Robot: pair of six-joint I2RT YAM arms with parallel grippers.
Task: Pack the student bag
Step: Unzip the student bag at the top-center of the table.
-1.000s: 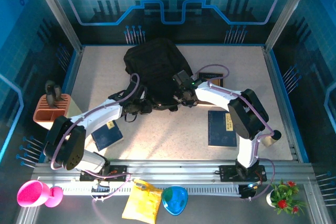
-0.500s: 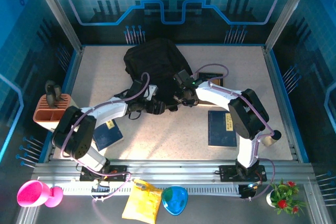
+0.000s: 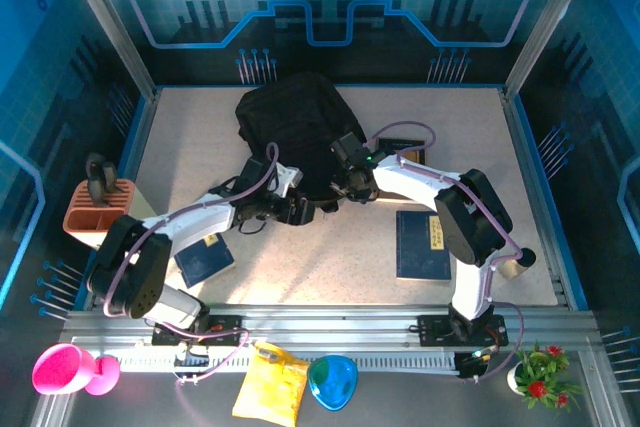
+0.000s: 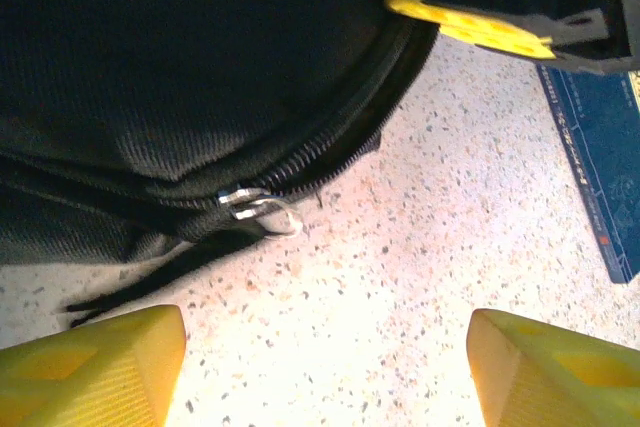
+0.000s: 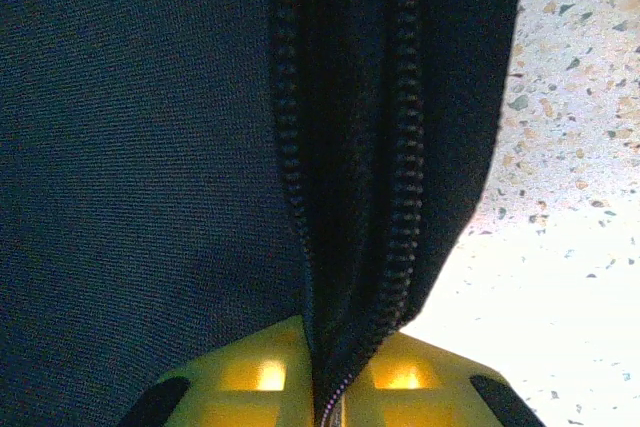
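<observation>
One black bag (image 3: 290,127) sat in the upper centre of the overhead frame, on a speckled table (image 3: 330,267). At the far left stood an orange holder (image 3: 97,209), and just right of it, lower down, lay a blue book (image 3: 205,257). My left hand (image 3: 297,209) was near the middle, at the bag's near edge, spread wide and gripping nothing. In its wrist camera the two yellow fingertips (image 4: 95,367) stood far apart over bare table, and the silver zipper pull (image 4: 262,209) lay just beyond them. Right of it, my right hand (image 3: 345,187) was clamped on the bag's zippered edge, with the black fabric pinched between its yellow fingers (image 5: 250,372). A second blue book (image 3: 422,244) lay at lower right.
</observation>
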